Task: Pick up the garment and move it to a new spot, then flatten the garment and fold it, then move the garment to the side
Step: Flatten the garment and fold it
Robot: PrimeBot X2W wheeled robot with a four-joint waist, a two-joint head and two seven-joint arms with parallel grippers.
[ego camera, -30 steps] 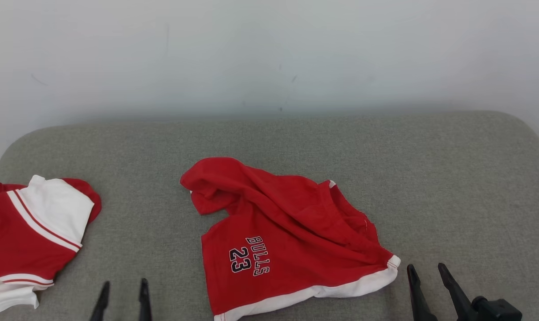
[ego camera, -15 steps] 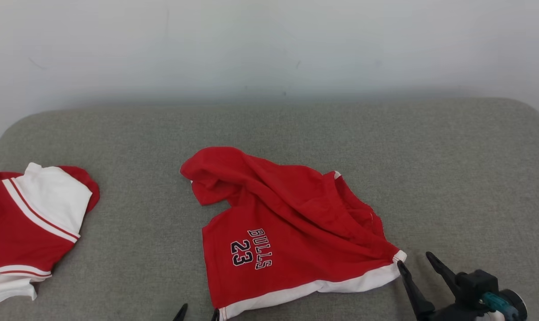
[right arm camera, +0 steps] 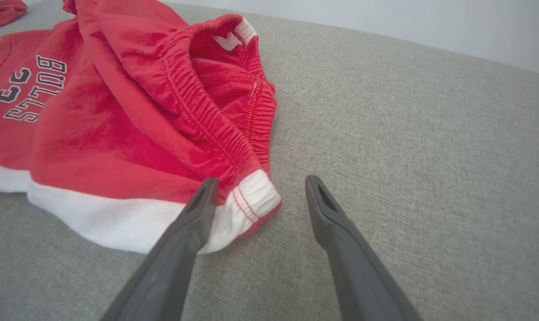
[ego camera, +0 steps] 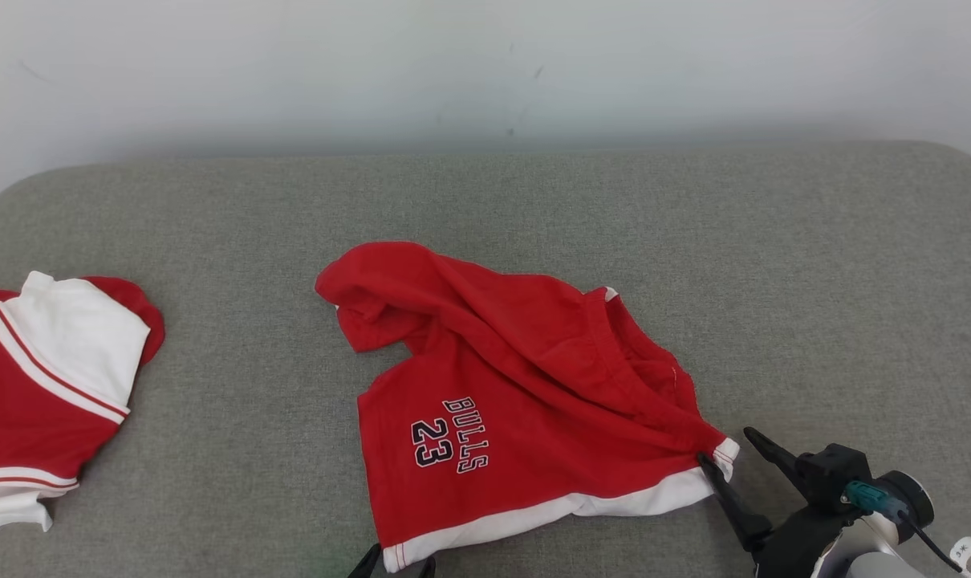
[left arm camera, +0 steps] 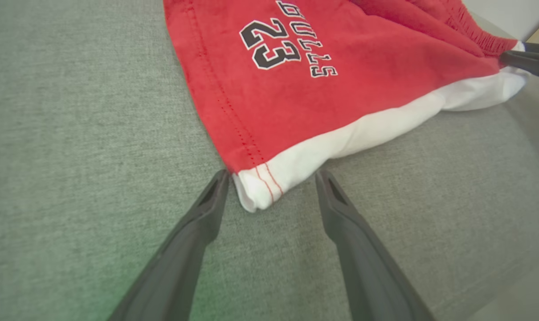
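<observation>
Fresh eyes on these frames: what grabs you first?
The crumpled red shorts printed BULLS 23 lie in the middle of the grey cushion. The left gripper and right gripper are both open, each straddling one white-hemmed corner of the shorts, the left at the near left corner and the right at the right one. A second red-and-white garment lies at the cushion's left edge.
</observation>
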